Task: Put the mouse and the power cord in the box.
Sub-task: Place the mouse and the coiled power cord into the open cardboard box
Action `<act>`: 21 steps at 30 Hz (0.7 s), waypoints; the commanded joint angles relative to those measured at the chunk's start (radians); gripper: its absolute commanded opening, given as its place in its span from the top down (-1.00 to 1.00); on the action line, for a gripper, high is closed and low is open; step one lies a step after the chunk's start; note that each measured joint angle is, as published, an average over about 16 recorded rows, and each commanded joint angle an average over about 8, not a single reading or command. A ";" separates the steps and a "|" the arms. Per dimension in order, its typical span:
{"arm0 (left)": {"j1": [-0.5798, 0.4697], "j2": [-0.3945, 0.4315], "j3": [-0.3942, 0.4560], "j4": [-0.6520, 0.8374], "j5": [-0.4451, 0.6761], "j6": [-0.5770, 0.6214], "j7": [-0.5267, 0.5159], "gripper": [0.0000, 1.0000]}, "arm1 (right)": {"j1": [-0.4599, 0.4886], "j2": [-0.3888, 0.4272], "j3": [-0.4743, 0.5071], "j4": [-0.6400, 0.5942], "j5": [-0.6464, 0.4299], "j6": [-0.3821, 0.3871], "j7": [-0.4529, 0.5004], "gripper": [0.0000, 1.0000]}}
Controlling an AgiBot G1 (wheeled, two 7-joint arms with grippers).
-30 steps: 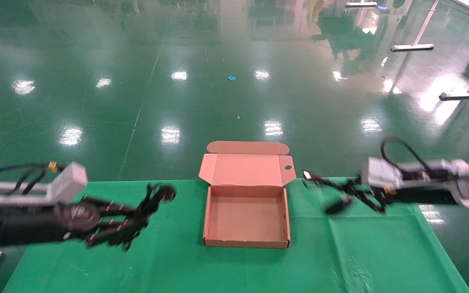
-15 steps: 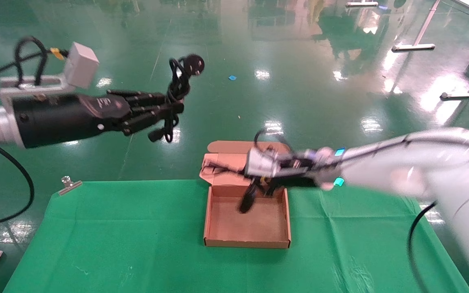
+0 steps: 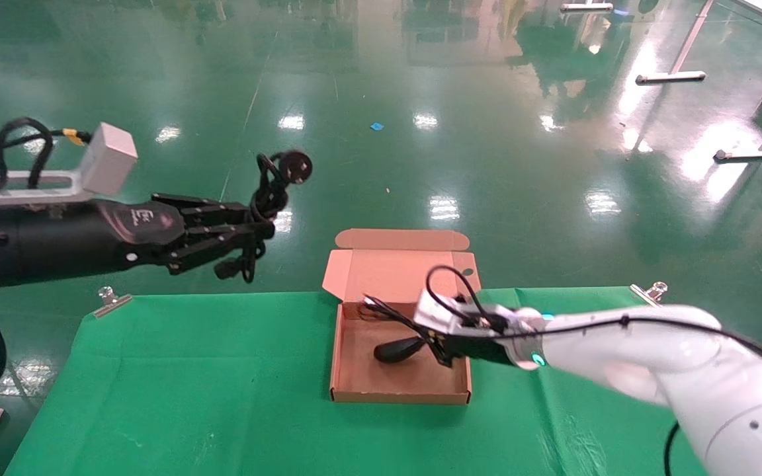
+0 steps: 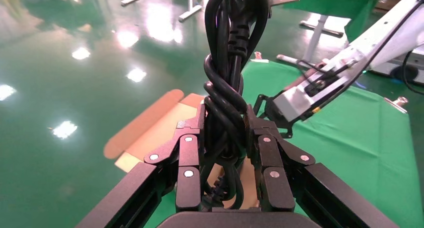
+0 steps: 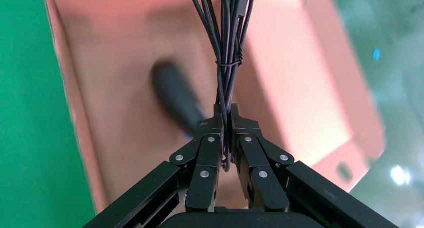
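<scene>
The brown cardboard box lies open on the green cloth, its lid folded back. My right gripper reaches into it from the right, shut on the mouse's thin bundled cable. The black mouse hangs from that cable just above or on the box floor; I cannot tell if it touches. My left gripper is high in the air, left of the box and beyond the table's far edge. It is shut on the coiled power cord, whose round plug points up.
A green cloth covers the table, held by metal clips at the far left and far right. Glossy green floor lies beyond. White table legs stand far off at the back right.
My right gripper has come down and toward the box's near right side, lowering the mouse inside. My left gripper has risen, still holding the power cord.
</scene>
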 commanded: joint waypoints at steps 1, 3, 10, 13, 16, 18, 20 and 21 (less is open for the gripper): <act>0.011 0.002 -0.003 -0.009 0.003 0.004 -0.003 1.00 | -0.015 0.001 -0.017 -0.008 -0.004 0.043 0.018 -0.20; 0.018 0.009 -0.001 -0.032 0.010 0.003 0.000 1.00 | -0.018 0.002 -0.031 -0.006 -0.003 0.050 0.030 -0.69; 0.023 0.040 0.033 -0.133 0.058 -0.019 0.021 1.00 | -0.019 0.004 -0.067 0.006 0.011 0.054 0.055 -1.00; 0.021 0.063 0.056 -0.174 0.090 -0.043 0.031 1.00 | -0.017 0.008 -0.073 0.002 0.025 0.054 0.058 -1.00; 0.022 0.095 0.083 -0.213 0.130 -0.080 0.044 1.00 | -0.008 0.015 -0.072 -0.013 0.043 0.056 0.050 -1.00; 0.025 0.122 0.101 -0.235 0.157 -0.113 0.053 1.00 | 0.004 0.022 -0.068 -0.026 0.053 0.059 0.037 -1.00; 0.030 0.156 0.118 -0.254 0.184 -0.151 0.061 1.00 | 0.023 0.035 -0.062 -0.040 0.063 0.058 0.016 -1.00; 0.033 0.175 0.126 -0.260 0.196 -0.172 0.065 1.00 | 0.033 0.044 -0.059 -0.047 0.066 0.057 0.003 -1.00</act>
